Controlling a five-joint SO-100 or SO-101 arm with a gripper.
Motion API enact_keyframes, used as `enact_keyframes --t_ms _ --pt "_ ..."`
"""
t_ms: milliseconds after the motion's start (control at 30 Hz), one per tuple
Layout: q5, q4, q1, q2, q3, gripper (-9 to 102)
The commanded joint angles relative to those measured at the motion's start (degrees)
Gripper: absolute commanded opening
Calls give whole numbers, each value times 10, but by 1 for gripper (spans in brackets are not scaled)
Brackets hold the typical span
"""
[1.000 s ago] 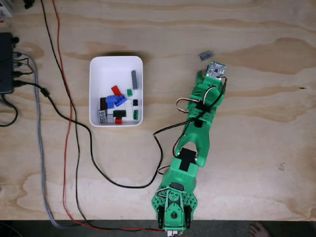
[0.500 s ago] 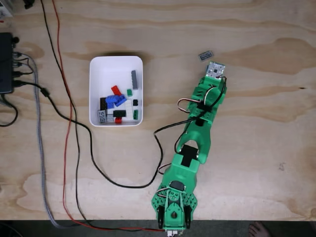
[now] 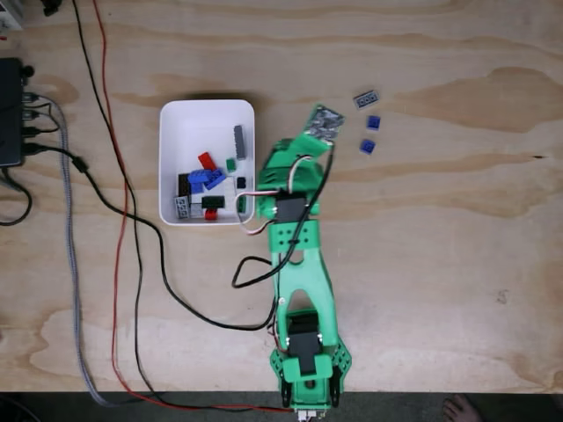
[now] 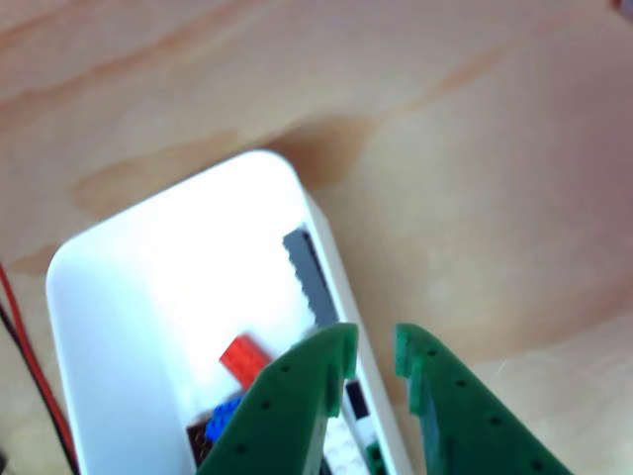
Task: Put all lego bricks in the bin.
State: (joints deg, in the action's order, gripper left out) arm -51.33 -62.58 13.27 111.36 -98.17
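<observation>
In the fixed view the white bin [image 3: 207, 105] holds several lego bricks [image 3: 208, 179] in blue, red, green, grey, black and white. On the wood to its right lie a grey plate [image 3: 367, 98] and two small blue bricks [image 3: 373, 122] [image 3: 367, 146]. My green gripper [image 3: 315, 132] hovers between the bin and those loose bricks. In the other view the gripper [image 4: 374, 348] hangs over the right wall of the bin [image 4: 69, 262], its jaws a narrow gap apart with nothing between the tips. A long grey brick [image 4: 312, 275] and a red one [image 4: 242, 358] lie inside.
Black, red and grey cables [image 3: 132, 255] run down the left side of the plywood table [image 3: 457, 246], and a black box [image 3: 10, 114] sits at the left edge. A black wire loops beside the arm [image 3: 303, 290]. A bare foot [image 3: 462, 408] shows below the table's front edge.
The arm has swung left from the loose bricks to the bin's right side. Two small blue bricks it covered before are now exposed on the wood.
</observation>
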Motion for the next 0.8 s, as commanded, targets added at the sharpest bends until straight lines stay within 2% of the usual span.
enact_keyframes --t_ms 0,33,133,167,300,433,633,767 --pt "20 -39 -18 -1 47 17" --pt "-4 -4 -69 -12 4 20" --pt "-106 200 -208 -85 -141 25" --pt "-138 238 -236 -125 -149 26" --pt "-215 332 -296 -261 -107 28" --pt "-258 466 -317 -288 -130 28" --pt "-298 541 -305 -306 -134 25" --pt "-323 562 -301 -312 -142 23"
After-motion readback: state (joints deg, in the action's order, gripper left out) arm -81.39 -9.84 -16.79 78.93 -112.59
